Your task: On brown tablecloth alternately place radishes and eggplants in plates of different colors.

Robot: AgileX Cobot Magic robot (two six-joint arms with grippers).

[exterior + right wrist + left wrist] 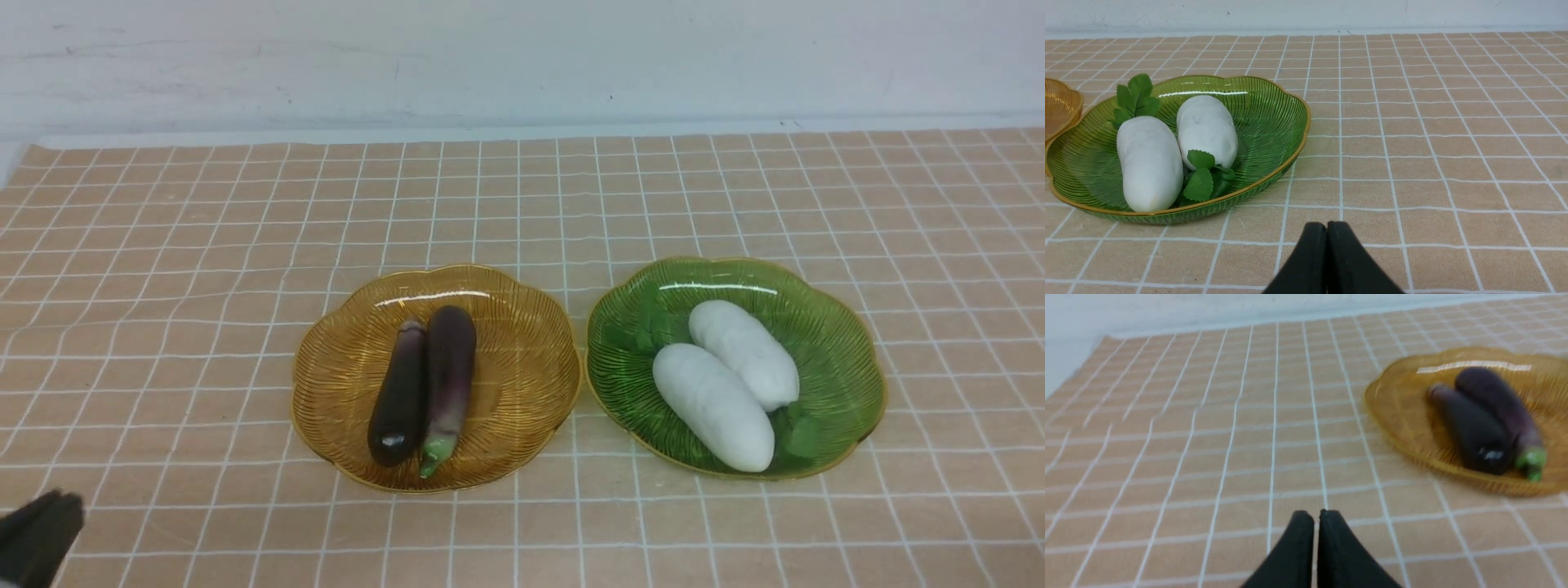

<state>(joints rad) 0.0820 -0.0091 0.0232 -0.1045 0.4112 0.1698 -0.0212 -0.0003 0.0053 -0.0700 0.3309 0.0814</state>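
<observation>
Eggplants, two, side by side and touching in the amber plate, left of centre on the cloth. Darker one on the left, blunt glossy end toward the robot, brownish stem away. Purple one on the right, green stem tip toward the robot, near the plate's near rim. Same pair in the left wrist view, blurred: darker eggplant against purple one, amber plate around both.

Radishes, two, white and plump, lying in the green plate, right of centre. Near radish and far radish parallel, angled, touching along their sides. Leaves of the near one at its far end, leaves of the far one at its near end, so heads opposed. Right wrist view clearer: near radish beside far radish, leaf sprigs green against the ribbed green plate.

Plates just beside each other, rims almost meeting, both flat on the checked cloth covering the surface.

Left end effector closed, black fingers pressed together, empty, above bare cloth near the robot, well apart from the amber plate. Dark corner of it at the front view's lower left.

Right end effector closed too, empty, above bare cloth near the green plate; outside the front view.
</observation>
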